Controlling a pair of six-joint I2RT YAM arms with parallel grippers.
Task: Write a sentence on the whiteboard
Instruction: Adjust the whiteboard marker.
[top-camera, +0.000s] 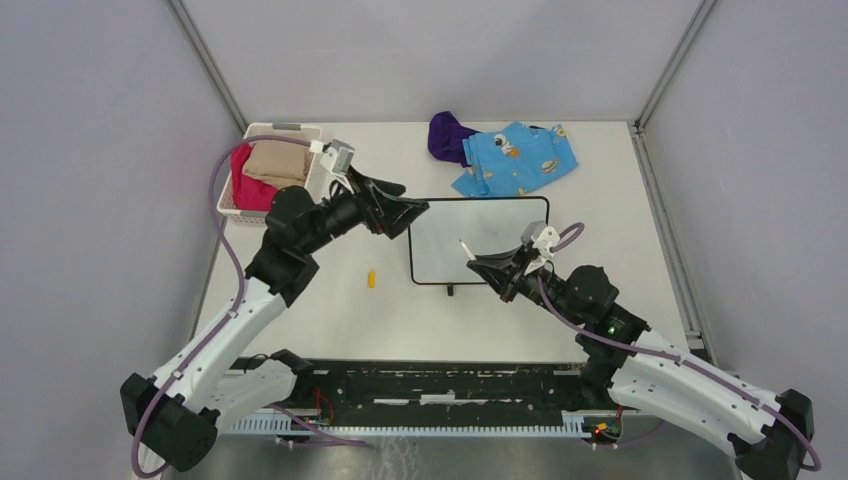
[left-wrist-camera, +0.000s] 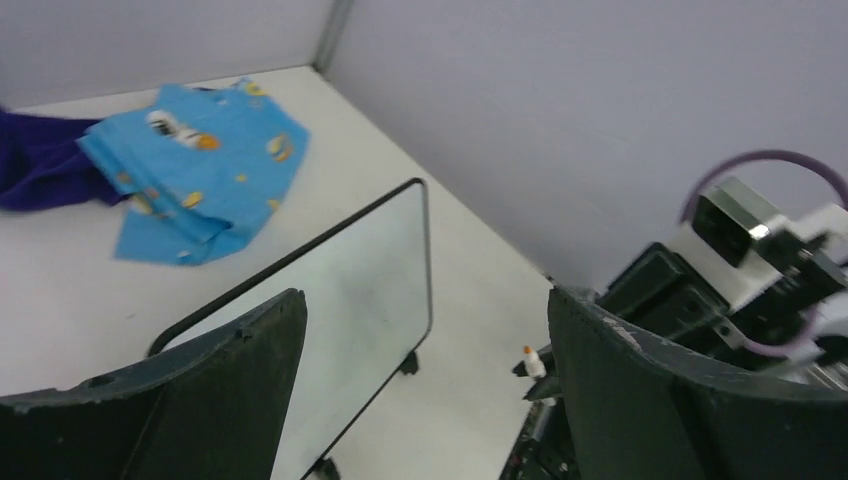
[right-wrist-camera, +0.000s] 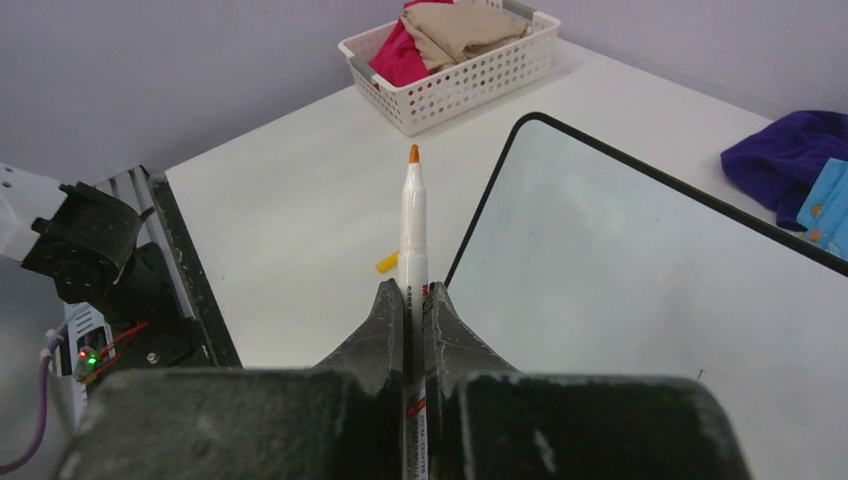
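Right gripper (right-wrist-camera: 415, 300): clamped on a white marker (right-wrist-camera: 412, 230), gripped low on the barrel, bare orange tip forward.
Marker axis: close to level, pointing toward the far left of the counter (right-wrist-camera: 300, 200). By my reading the tip has to tilt down before it can mark.
Whiteboard (right-wrist-camera: 640, 260): flat on the counter, below the tip and to its right in the wrist view. From above, the tip hangs over the board's middle. Its long side runs left to right.
Contact: cannot tell for sure, but the tip looks raised off the surface.
Sentence: no strokes visible, so writing looks not yet begun.
Nearer arm: the right, over the board's near right part.
Left gripper (left-wrist-camera: 422, 300): spread wide, holding nothing, raised near the board's far left corner.
Cap (top-camera: 371, 279): small orange piece on the counter left of the board, apart from the 2 grippers; probably the marker's.
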